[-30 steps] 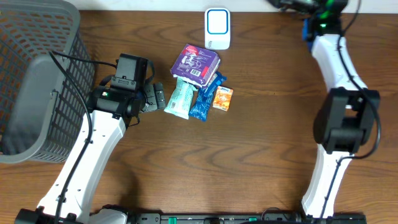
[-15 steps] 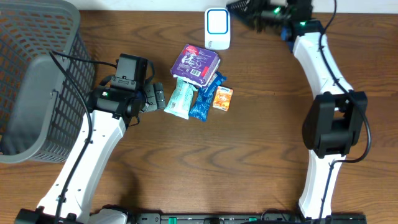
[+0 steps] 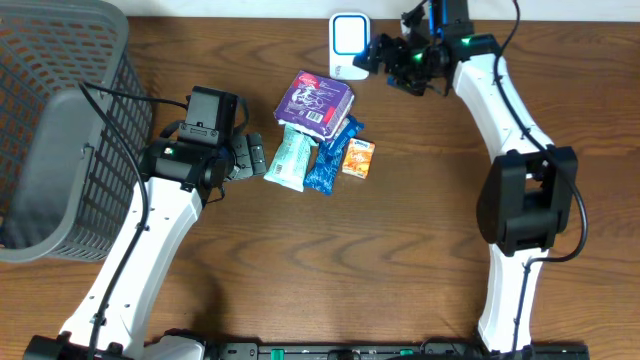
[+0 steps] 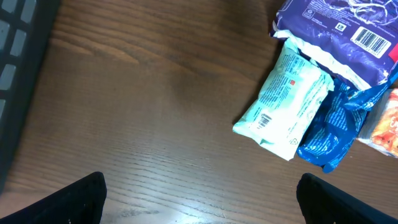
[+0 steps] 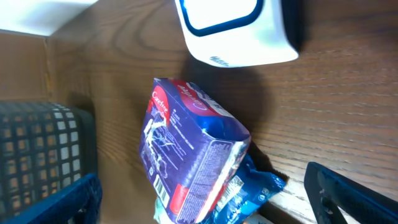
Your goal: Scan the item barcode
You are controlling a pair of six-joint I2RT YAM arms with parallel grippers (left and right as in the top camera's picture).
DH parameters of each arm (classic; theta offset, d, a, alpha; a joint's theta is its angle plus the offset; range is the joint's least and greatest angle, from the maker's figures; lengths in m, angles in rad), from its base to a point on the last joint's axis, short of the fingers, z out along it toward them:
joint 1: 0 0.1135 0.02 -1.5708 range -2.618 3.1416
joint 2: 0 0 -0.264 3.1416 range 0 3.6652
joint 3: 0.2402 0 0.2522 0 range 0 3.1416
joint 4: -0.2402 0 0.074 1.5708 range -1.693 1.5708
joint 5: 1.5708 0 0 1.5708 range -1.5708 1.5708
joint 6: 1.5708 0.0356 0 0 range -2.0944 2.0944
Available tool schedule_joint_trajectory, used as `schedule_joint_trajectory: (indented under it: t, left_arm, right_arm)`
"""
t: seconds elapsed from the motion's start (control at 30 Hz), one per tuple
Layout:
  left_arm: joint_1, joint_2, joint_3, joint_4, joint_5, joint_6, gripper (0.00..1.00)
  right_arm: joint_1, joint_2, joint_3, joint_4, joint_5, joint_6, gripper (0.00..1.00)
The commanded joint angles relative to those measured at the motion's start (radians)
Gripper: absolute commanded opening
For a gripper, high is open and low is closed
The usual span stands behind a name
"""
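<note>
table (image 3: 420,230): brown wood, with everything below sitting on it.
scanner (image 3: 349,45): a white box with a blue-rimmed window. it stands at the far edge of the table, about the middle.
purple pack (image 3: 316,102): lies flat just in front of the scanner, not touching it. it is the top of a cluster of 4 packs. a barcode (image 4: 366,40) shows on it in the left wrist view.
mint pack (image 3: 292,160): on the near side of the purple pack, its far end against or tucked under it. a small barcode is printed near its near end.
blue pack (image 3: 328,165): crinkled, right of the mint pack and touching it. its far end is under the purple pack.
orange pack (image 3: 359,158): small, against the right side of the blue pack.
basket (image 3: 100,130): grey mesh, at the far left of the table, well apart from the packs.
left gripper (image 3: 256,158): well above the table, just left of the mint pack and pointing at it. the jaws are wide apart, the fingers (image 4: 74,199) sit at the 2 bottom corners of its own view, and there is nothing between them.
right gripper (image 3: 378,57): just right of the scanner and turned toward it. the jaws are wide apart with nothing held. its fingers (image 5: 348,193) frame the scanner and the purple pack in its own view.
</note>
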State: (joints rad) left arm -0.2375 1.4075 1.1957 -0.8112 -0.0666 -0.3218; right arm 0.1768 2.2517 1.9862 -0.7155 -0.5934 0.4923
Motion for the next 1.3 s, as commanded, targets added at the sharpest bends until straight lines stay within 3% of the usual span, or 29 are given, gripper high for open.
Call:
schedule_joint_trajectory:
  t: [0.0,0.17,0.37,0.67,1.07,1.17,1.27]
  left_arm:
    - [0.003,0.005,0.008,-0.003,-0.013,-0.013,0.98]
    - [0.003,0.005,0.008,-0.003,-0.013,-0.013,0.98]
    - [0.003,0.005,0.008,-0.003,-0.013,-0.013,0.98]
    - [0.003,0.005,0.008,-0.003,-0.013,-0.013,0.98]
    - [0.003,0.005,0.008,-0.003,-0.013,-0.013,0.98]
    - [0.003,0.005,0.008,-0.003,-0.013,-0.013,0.98]
    - [0.003,0.005,0.008,-0.003,-0.013,-0.013,0.98]
  right_arm:
    - [0.021,0.063,0.007,0.005,0.03,0.021,0.99]
    - [0.019,0.151,0.007,0.078,-0.132,0.032,0.95]
    - [0.019,0.238,0.007,0.114,-0.15,0.103,0.94]
    - [0.021,0.255,0.007,0.222,-0.251,0.145,0.81]
    - [0.037,0.256,-0.011,0.199,-0.27,0.214,0.86]
    - [0.044,0.256,-0.025,0.2,-0.233,0.221,0.8]
    - [0.046,0.256,-0.026,0.204,-0.228,0.222,0.68]
